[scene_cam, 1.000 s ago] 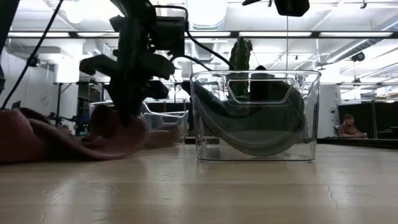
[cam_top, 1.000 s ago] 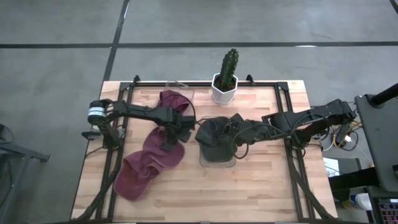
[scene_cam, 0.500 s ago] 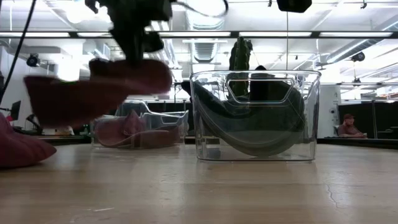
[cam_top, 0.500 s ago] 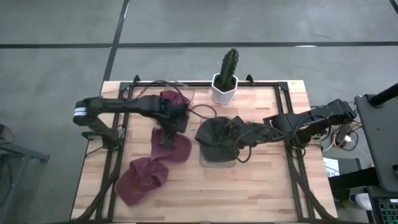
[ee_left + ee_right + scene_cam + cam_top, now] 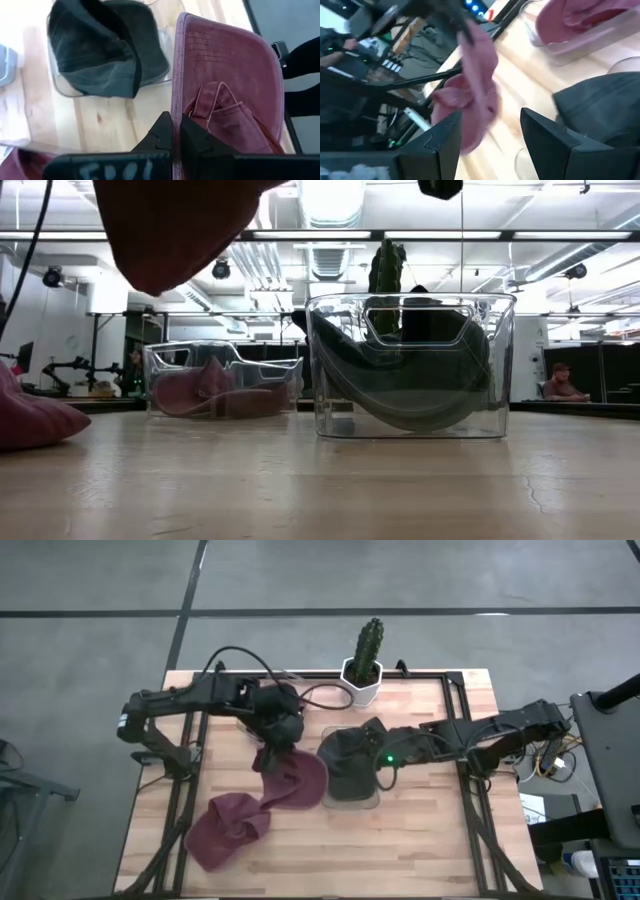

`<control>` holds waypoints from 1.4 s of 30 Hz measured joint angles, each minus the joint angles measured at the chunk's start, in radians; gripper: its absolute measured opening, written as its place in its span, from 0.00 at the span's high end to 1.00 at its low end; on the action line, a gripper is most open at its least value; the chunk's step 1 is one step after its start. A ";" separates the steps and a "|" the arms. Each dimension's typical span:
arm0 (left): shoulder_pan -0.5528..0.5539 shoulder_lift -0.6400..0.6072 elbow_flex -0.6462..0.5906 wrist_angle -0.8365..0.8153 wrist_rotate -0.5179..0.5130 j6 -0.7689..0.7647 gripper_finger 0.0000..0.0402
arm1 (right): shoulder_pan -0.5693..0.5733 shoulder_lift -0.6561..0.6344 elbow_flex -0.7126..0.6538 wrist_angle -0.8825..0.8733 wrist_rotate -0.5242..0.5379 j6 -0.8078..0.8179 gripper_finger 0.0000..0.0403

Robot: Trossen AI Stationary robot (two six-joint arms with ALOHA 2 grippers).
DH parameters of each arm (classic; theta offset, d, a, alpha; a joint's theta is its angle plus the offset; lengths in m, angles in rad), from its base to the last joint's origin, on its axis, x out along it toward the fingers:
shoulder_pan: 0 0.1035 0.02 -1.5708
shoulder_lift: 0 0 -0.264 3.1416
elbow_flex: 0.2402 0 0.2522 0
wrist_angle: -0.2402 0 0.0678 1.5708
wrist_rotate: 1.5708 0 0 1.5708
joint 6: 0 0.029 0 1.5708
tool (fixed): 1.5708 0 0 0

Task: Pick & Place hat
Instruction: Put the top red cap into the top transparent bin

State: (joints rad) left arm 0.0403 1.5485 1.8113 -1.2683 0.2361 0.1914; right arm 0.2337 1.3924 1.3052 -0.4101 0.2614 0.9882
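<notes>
While the left gripper (image 5: 175, 131) is closed on a maroon hat (image 5: 292, 780) hanging beside the bin (image 5: 372, 802), the right gripper (image 5: 490, 137) stands open over the bin's dark hat (image 5: 348, 752).

Plenty of bare desk (image 5: 430, 840) along the front edge and front right corner, easy to pass through. Blocked mid-desk by the clear bin (image 5: 410, 365) stuffed with a dark hat (image 5: 350, 755), maroon hat (image 5: 290, 780) dangling just beside it. Back edge crowded by a potted cactus (image 5: 363, 665) and a second bin (image 5: 222, 378).
</notes>
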 joint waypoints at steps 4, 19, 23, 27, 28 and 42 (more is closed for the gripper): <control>-0.033 0.033 0.028 0.005 0.030 -0.009 0.98 | -0.026 0.020 0.018 0.007 -0.001 -0.010 0.52; -0.062 0.091 0.035 0.013 0.101 -0.010 0.98 | -0.038 0.246 0.167 0.021 -0.140 -0.066 0.52; -0.064 0.089 0.037 0.011 0.120 -0.011 0.98 | -0.042 0.294 0.216 0.016 -0.147 -0.072 0.53; -0.064 0.089 0.037 0.010 0.118 -0.012 0.98 | -0.047 0.317 0.250 -0.018 -0.171 -0.063 0.61; -0.064 0.089 0.037 0.007 0.117 -0.013 0.98 | -0.048 0.321 0.260 -0.031 -0.178 -0.061 0.64; -0.053 0.089 0.043 -0.009 -0.026 -0.146 0.86 | -0.053 0.309 0.265 -0.126 -0.206 -0.040 0.97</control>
State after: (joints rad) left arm -0.0127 1.6375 1.8541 -1.2769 0.2106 0.0453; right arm 0.1806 1.7012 1.5705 -0.5361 0.0553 0.9480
